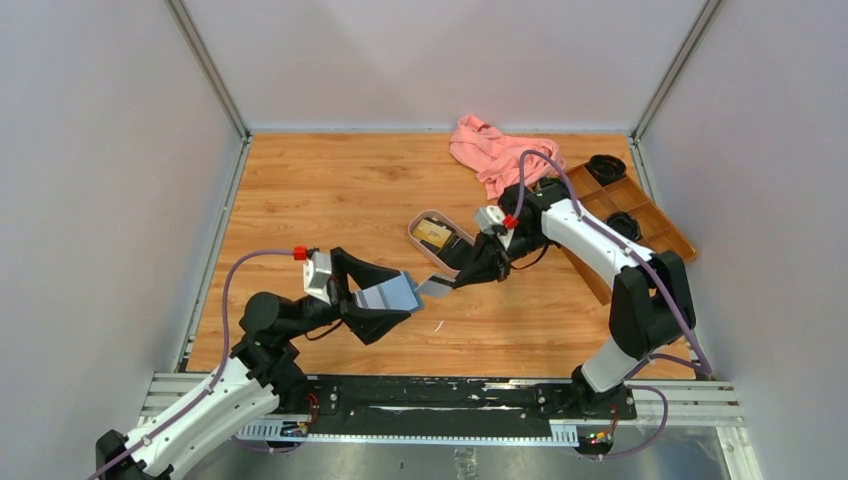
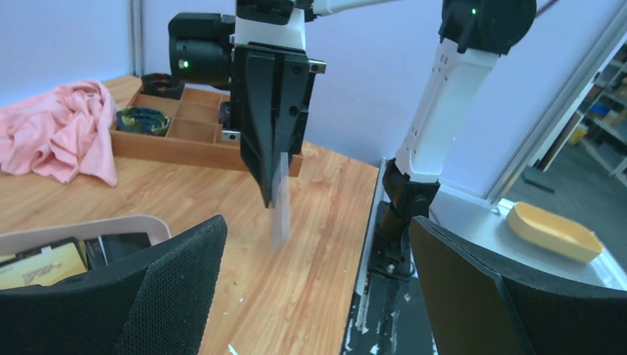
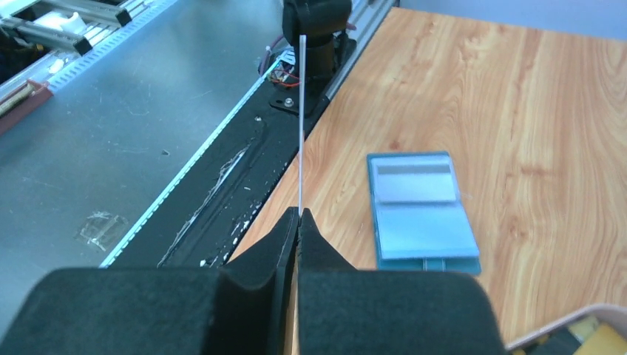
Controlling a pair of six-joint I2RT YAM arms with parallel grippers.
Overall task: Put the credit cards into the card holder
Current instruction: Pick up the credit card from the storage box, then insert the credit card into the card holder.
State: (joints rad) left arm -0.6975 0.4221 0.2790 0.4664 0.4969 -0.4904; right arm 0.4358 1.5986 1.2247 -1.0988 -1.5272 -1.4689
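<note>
with the right tool (image 3: 299,216) clamped on the white-grey card (image 3: 302,126), tilt that card flatter and steer its free edge into a pocket of the card holder (image 3: 421,211), lying open on the surface (image 3: 532,96) beside the left tool (image 2: 316,229), spread apart and empty; go slowly.

The top camera looks steeply down from behind the arm bases (image 1: 600,378). Each wrist camera sits close behind its own jaws; all share the orange wood-grain worktop (image 1: 330,190).

White-and-black arms (image 1: 590,235), purple cables (image 1: 260,254)
</note>
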